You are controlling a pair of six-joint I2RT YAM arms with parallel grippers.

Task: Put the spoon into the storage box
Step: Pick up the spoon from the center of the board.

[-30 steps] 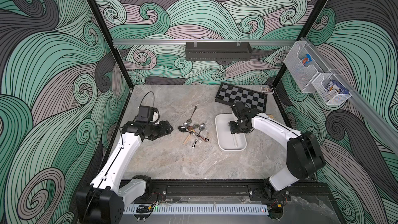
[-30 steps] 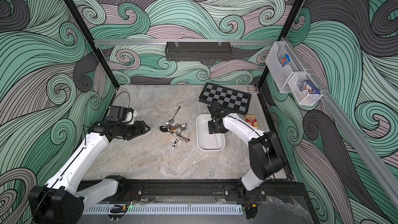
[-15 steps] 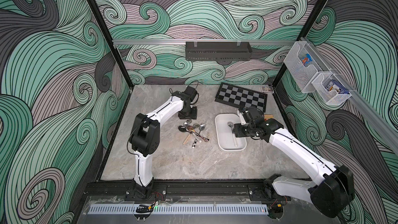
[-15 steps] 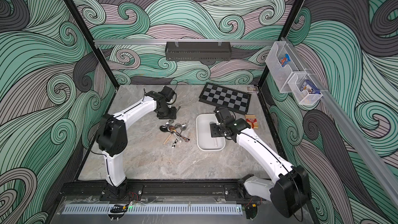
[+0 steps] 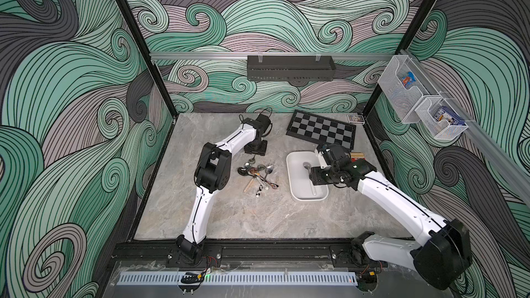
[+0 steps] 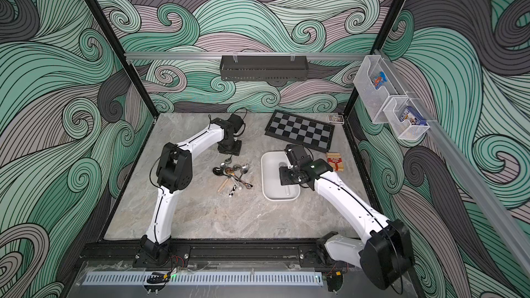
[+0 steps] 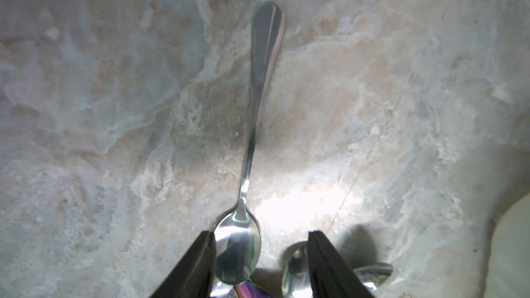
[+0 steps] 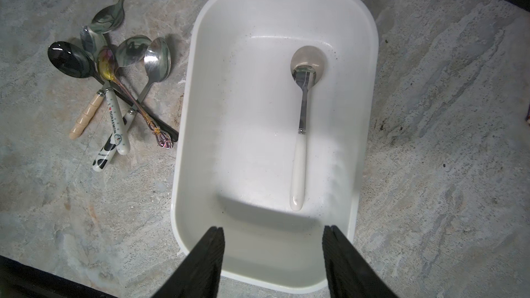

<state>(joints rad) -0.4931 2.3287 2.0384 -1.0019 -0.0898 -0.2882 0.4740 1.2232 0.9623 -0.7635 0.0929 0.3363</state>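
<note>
The storage box (image 5: 298, 189) (image 6: 269, 187) is a shallow white tray right of centre. In it lies a white-handled spoon (image 8: 301, 127) (image 5: 307, 165). My right gripper (image 8: 274, 228) (image 5: 317, 176) hovers over the box's near half, open, with nothing between its fingers. A plain steel spoon (image 7: 252, 127) (image 5: 252, 160) lies flat at the far end of a pile of several spoons (image 5: 258, 173) (image 8: 114, 81). My left gripper (image 7: 261, 235) (image 5: 255, 151) stands low over it, open. Its jaws straddle the bowl, which lies close to one finger.
A black-and-grey chessboard (image 5: 321, 131) lies behind the box, with a small card pack (image 5: 355, 118) in the far right corner. A red pack (image 6: 335, 161) sits just right of the box. A black shelf (image 5: 289, 67) and wire baskets (image 5: 401, 93) hang on the walls.
My left gripper has swung from the table's left side to the far end of the spoon pile, and its jaws have narrowed. The right gripper stays over the box, slightly nearer.
</note>
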